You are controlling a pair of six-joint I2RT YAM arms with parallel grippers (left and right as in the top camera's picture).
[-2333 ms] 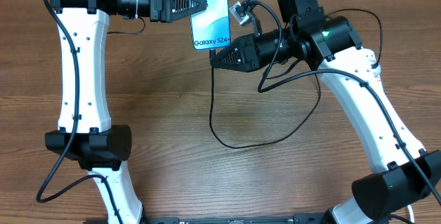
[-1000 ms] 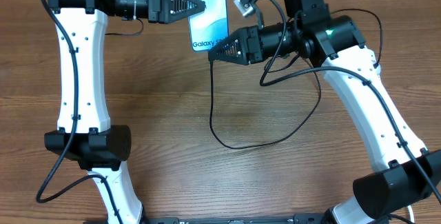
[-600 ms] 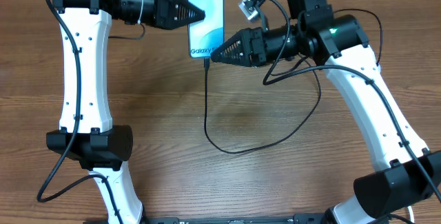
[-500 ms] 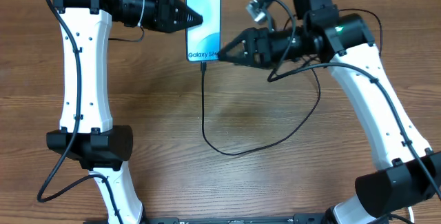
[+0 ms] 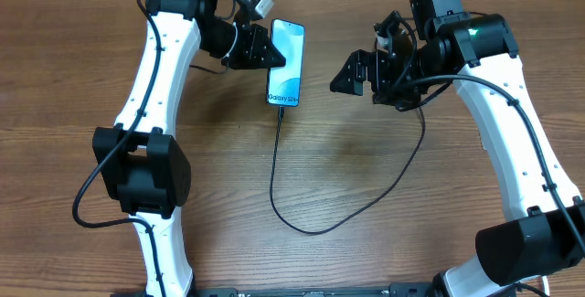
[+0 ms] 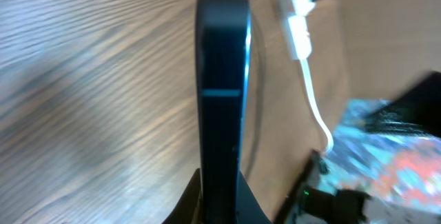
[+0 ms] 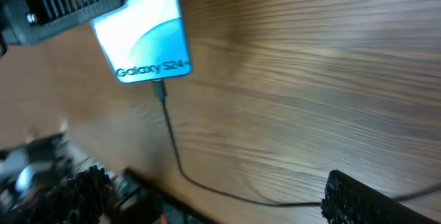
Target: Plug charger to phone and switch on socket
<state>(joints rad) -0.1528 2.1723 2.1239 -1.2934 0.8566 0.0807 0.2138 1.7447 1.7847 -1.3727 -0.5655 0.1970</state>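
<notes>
We are clamping the phone in our left gripper at the table's far side. The charger is sitting plugged into its bottom end, and our right gripper is hanging released, empty, nearby.

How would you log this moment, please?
left hand: holds phone | charger: plugged into phone | right hand: open, apart

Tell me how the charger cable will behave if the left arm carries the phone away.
The charger cable looks thin and limp: it lies in a slack loop, so it should probably trail freely. Its tip sits in the phone, held by the left pincer; a tug past the slack might unplug it.
</notes>
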